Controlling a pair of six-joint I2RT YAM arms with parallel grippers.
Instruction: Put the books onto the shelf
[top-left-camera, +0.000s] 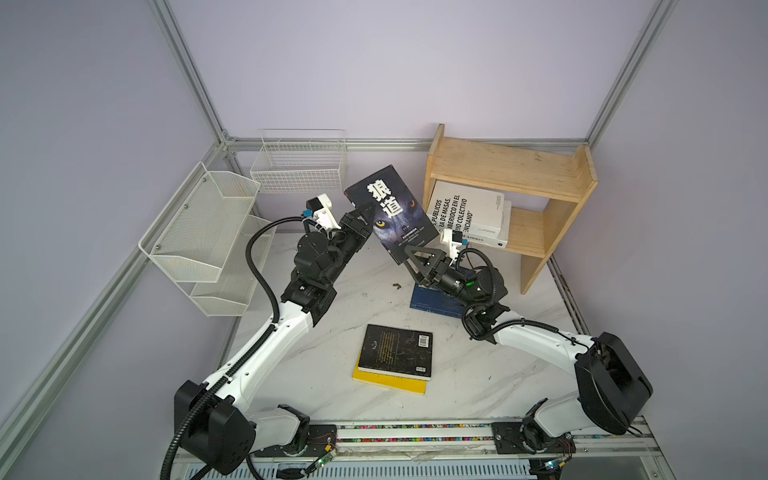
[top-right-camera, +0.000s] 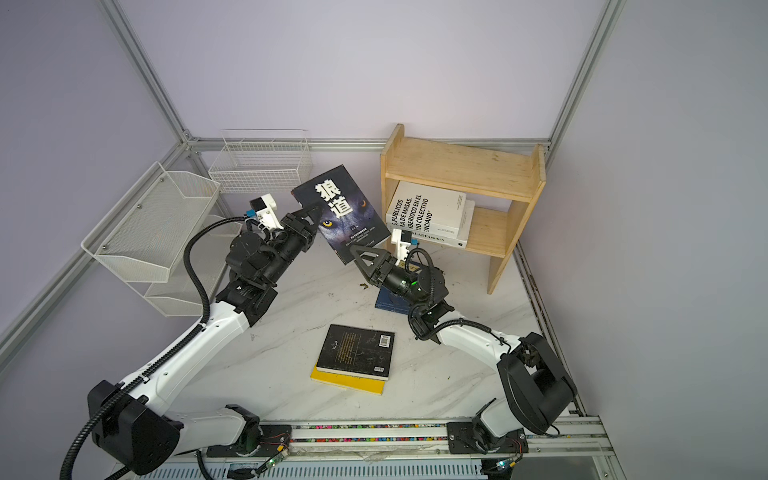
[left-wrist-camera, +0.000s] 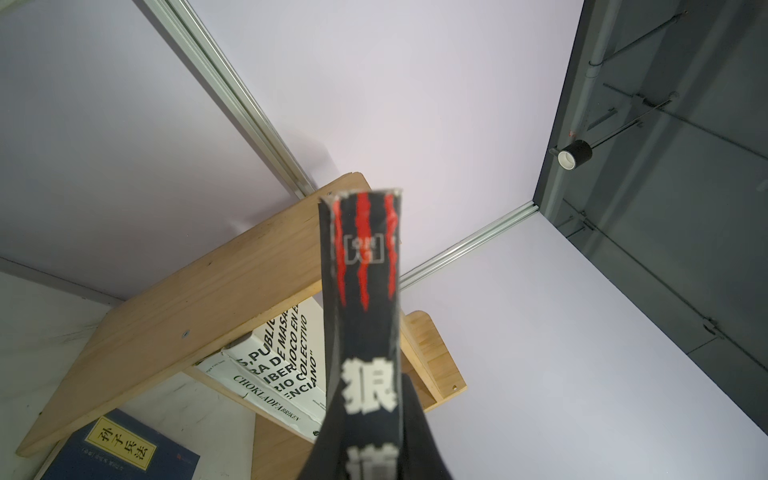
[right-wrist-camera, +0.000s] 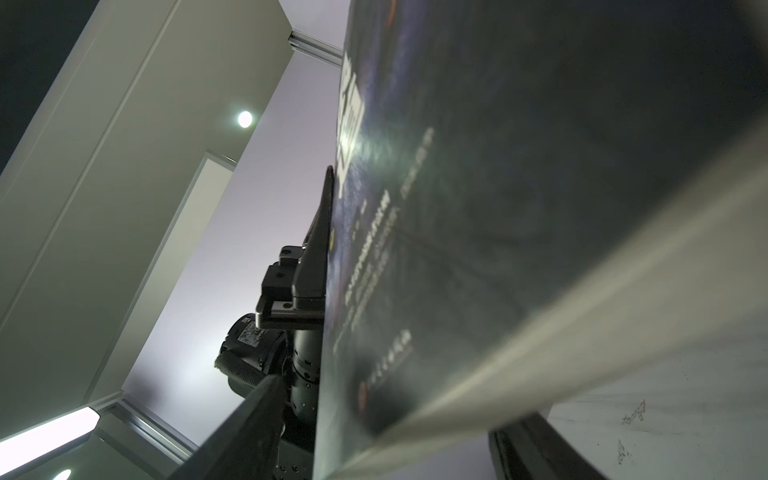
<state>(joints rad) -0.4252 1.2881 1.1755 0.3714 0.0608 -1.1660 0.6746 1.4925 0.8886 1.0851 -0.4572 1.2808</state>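
My left claw (top-left-camera: 365, 211) pinched the black wolf-faced paperback (top-left-camera: 395, 226) aloft. My right claw (top-left-camera: 409, 252) straddled its lower edge, jaws apart

The black book (top-left-camera: 390, 212) reads "狼道"; a white book (top-left-camera: 467, 210) shows "PUBLICOS" and "COLECTIVO"; the white book beneath it (left-wrist-camera: 266, 394), "CHOKLADEA"; the navy book (left-wrist-camera: 176, 460), on its yellow label (left-wrist-camera: 122, 444), "孙子兵法".

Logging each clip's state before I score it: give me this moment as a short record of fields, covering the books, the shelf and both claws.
held book: black wolf-cover book, tilted in the air
left claw: shut on its spine edge
right claw: open, jaws astride its lower corner
shelf: two white books lying stacked on lower tier
table: black book atop yellow book; navy book, partly hidden
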